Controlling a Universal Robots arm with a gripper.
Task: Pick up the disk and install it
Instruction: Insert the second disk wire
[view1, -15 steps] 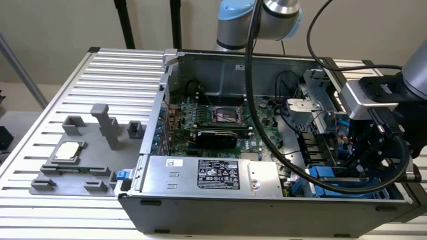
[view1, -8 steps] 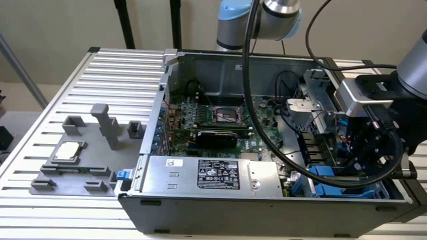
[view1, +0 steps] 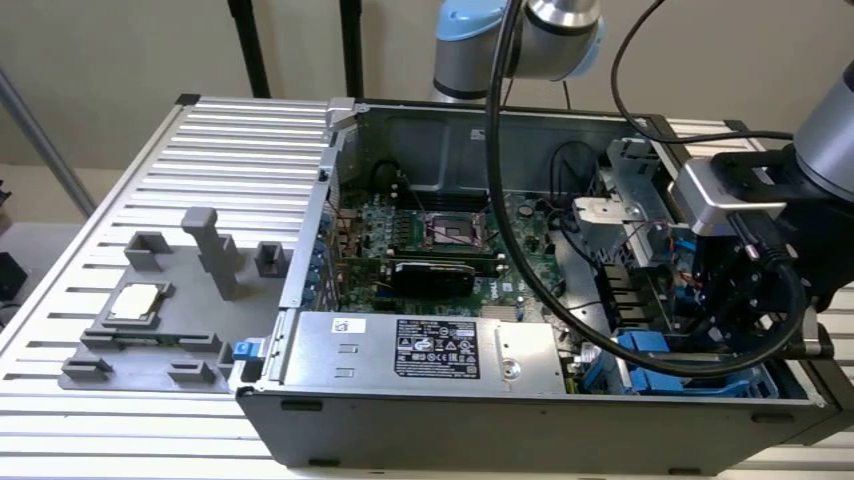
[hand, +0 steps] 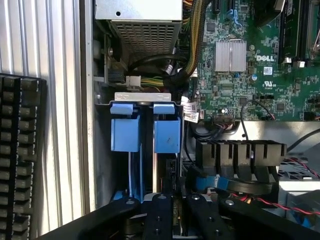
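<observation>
Nearest the wrist camera, gripper (hand: 172, 212): black, low in the corner of the open computer case (view1: 534, 420) at the exterior view's right, directly over the drive bay.
Grip: closed, but whether it has hold of anything cannot be told.
Disk (hand: 166, 134): on edge in the drive bay just beyond the gripper, its bright blue carrier facing up. Its silver body is mostly hidden in the slot. In the exterior view the blue shows beside the gripper at the case's front corner (view1: 643, 345).
Second blue carrier (hand: 125, 132): just beside the disk in the same bay, parallel to it, on the side nearer the case wall.
Bay bracket (hand: 142, 96): a silver metal strip across the far ends of both carriers.
Power supply (view1: 427, 345): a silver box with a black-and-white label, along the front wall of the case.
Motherboard (view1: 441, 235): green, flat on the case floor, with an empty CPU socket near its middle.
Table (view1: 240, 150): slatted aluminium, under the case.
Grey fixture (view1: 147, 340): on the table at the exterior view's left, well apart from the gripper.
CPU chip (view1: 136, 303): small, square and silver, lying on the fixture.
</observation>
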